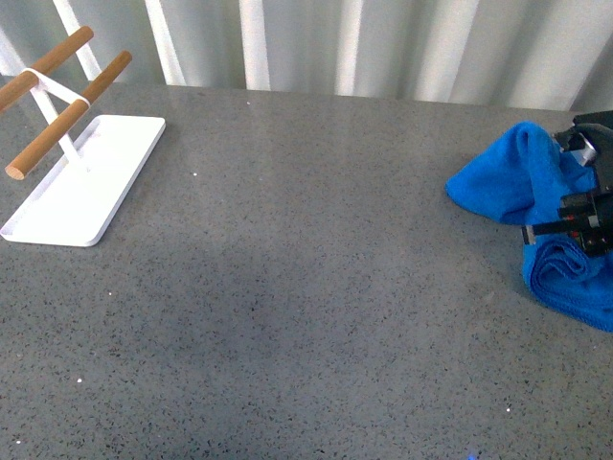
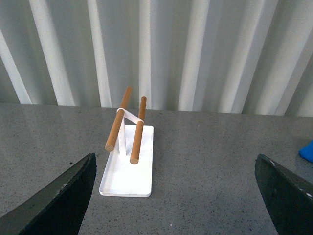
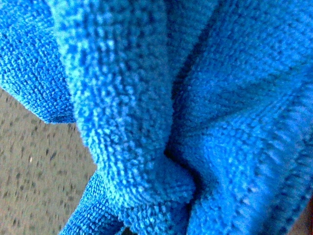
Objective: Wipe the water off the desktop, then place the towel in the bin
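The blue towel [image 1: 512, 182] is bunched up at the right edge of the speckled grey desktop [image 1: 316, 316], partly lifted into folds. My right gripper [image 1: 582, 206] is shut on the towel from the right side. In the right wrist view the towel [image 3: 195, 98] fills nearly the whole picture and hides the fingers, with a strip of desktop [image 3: 29, 166] beside it. My left gripper [image 2: 173, 205] hangs open above the desktop, its dark fingers [image 2: 58, 200] far apart with nothing between them. A corner of the towel [image 2: 307, 149] shows at that view's edge. The bin is out of view. No water stands out.
A white tray [image 1: 105, 163] carrying a rack of two wooden rods [image 1: 67, 120] stands at the far left of the desktop; the same tray [image 2: 128, 169] lies ahead of my left gripper. A ribbed white wall [image 1: 383, 48] runs along the back edge.
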`<action>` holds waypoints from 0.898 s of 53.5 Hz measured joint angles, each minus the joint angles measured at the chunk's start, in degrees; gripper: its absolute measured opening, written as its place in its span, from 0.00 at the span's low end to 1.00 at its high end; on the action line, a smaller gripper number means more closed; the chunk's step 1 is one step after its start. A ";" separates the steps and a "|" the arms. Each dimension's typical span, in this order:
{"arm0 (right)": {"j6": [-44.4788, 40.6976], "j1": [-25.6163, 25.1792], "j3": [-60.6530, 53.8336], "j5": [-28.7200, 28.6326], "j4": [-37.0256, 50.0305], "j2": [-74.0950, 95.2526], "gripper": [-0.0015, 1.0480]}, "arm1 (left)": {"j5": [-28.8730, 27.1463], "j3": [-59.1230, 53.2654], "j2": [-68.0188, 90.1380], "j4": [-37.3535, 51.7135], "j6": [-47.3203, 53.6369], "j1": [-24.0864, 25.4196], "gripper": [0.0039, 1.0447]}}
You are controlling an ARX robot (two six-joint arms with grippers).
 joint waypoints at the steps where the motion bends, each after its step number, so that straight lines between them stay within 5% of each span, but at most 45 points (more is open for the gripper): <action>1: 0.00 0.31 1.05 0.26 -0.11 0.57 0.04 | 0.02 0.00 0.00 0.00 0.00 0.00 0.94; 11: 0.42 3.06 8.46 -1.97 -0.74 4.61 0.04 | 0.00 0.00 0.00 0.00 0.00 0.00 0.94; 27: 1.01 13.92 16.44 -16.00 -2.95 9.01 0.04 | -0.02 0.00 0.00 0.00 0.00 0.00 0.94; 36: -3.06 19.52 11.08 -18.93 -3.39 6.01 0.04 | 0.00 0.00 0.00 0.00 0.00 0.00 0.94; 48: -8.74 20.65 -2.49 -20.92 -2.38 -2.67 0.04 | 0.00 0.00 0.00 0.00 0.00 0.00 0.94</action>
